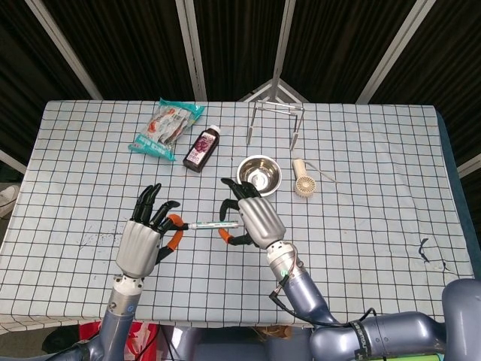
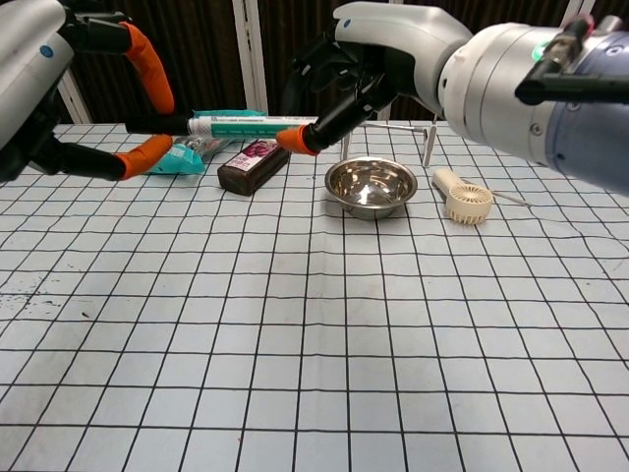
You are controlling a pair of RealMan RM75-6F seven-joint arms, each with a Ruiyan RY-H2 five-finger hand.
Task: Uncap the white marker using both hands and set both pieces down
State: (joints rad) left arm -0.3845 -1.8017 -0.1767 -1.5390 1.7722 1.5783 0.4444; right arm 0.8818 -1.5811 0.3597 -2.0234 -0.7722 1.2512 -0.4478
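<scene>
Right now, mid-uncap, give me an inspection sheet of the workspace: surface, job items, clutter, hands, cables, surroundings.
Surface: table under a white cloth with a black grid; small dark marks near its right edge.
Job's things: white marker held level above the table between both hands; cap not visibly separated.
Clutter: snack packet, dark bottle lying flat, steel bowl, small handheld fan, wire rack.
Hands: left hand at the marker's dark end, grip unclear; right hand pinches the other end.
Cables: thin wire on the right forearm.
Surroundings: dark curtain with pale poles.
</scene>
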